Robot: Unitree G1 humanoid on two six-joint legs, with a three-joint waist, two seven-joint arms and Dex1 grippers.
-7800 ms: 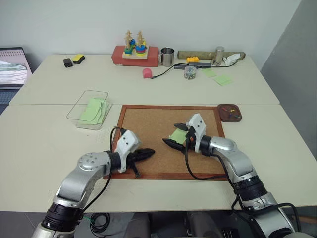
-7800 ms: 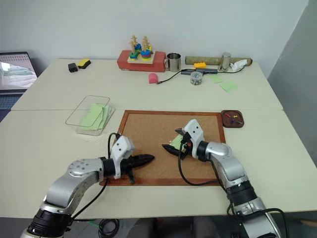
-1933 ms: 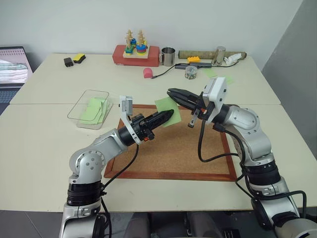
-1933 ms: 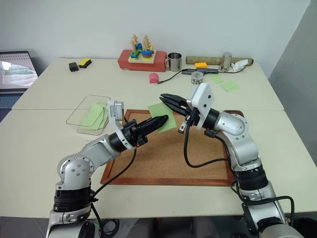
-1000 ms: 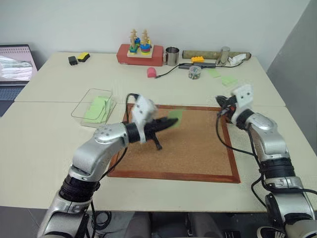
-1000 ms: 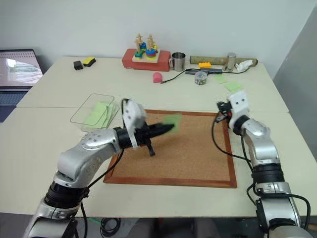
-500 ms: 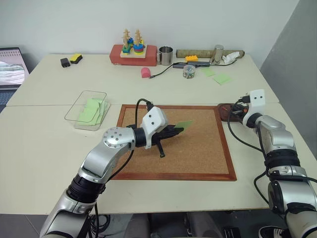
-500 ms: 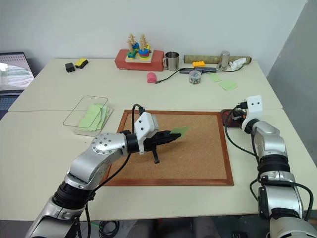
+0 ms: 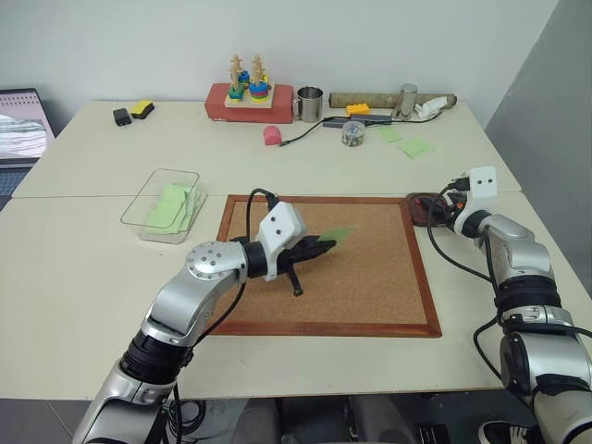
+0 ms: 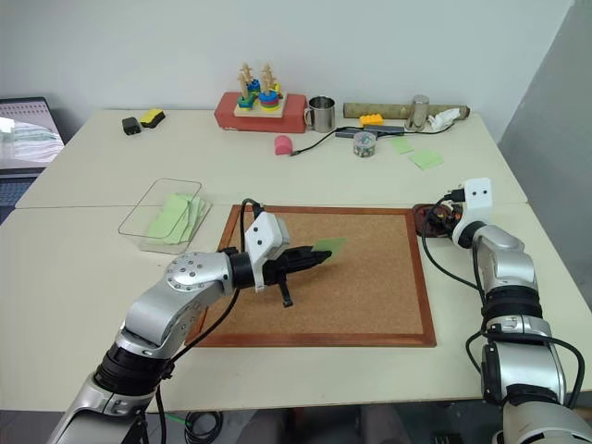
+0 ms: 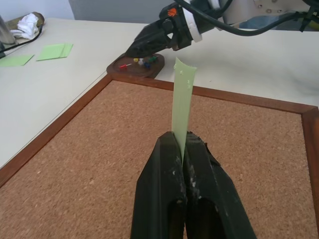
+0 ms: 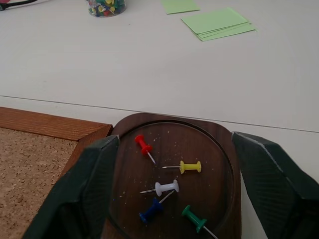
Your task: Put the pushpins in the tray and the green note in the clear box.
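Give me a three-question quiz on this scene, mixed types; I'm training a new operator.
1. True or false: the left tool is shut on the note.
2. How many pins lie in the tray?
3. The right tool is: A) open over the tray B) shut on a pin C) over the box.

Key: 1 true. 2 five: red, yellow, white, blue, green. 3 A.
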